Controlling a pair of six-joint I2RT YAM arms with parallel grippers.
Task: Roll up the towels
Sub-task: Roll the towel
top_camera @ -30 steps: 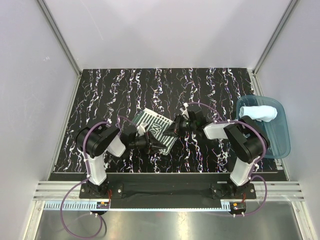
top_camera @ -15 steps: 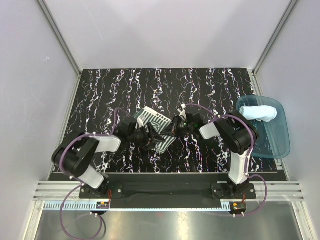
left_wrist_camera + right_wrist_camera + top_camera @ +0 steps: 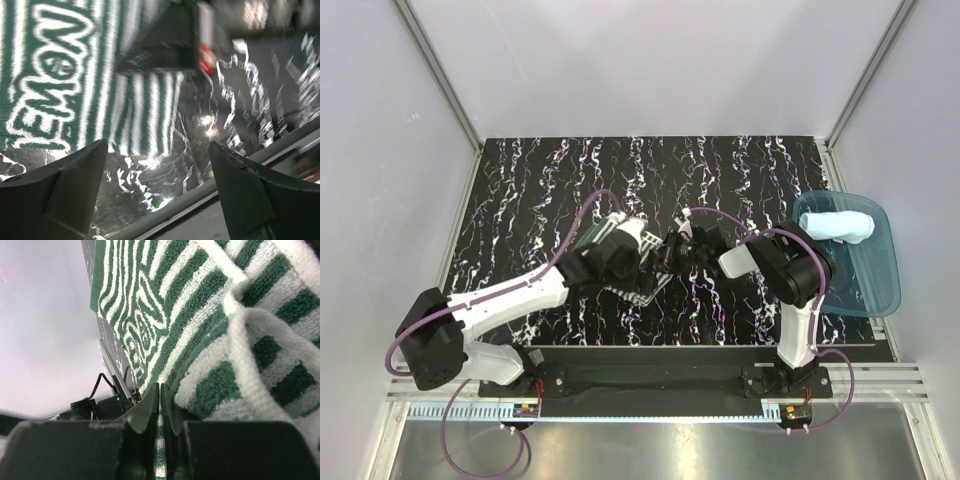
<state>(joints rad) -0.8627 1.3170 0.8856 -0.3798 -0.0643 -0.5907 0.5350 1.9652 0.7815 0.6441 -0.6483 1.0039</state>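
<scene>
Right gripper (image 3: 160,392) is clenched on a raised fold of the striped towel (image 3: 200,315), and the cloth bunches just above its tips. Left gripper (image 3: 159,150) is released, jaws wide, with nothing between them. The towel's hem lies just ahead and to the left of its tips, over bare table (image 3: 240,100). From above, the striped towel (image 3: 646,285) lies between the two: left gripper (image 3: 620,262) over its near side, right gripper (image 3: 672,252) at its right edge. The white towel (image 3: 840,225) sits rolled in the tray (image 3: 880,295), well off to the right gripper's outer side, so the task looks about half done. Step in hand, as I read it, is a second hold on the striped towel to start its roll. To do it well, bring the left jaws forward and down onto the hem, on the same edge the right one grips. Take the full thickness of cloth, not a single loop of pile. Keep both grips level and lightly tensioned so the first turn lies straight and tight. Main risk is the whole towel sliding across the glossy table instead of curling.
</scene>
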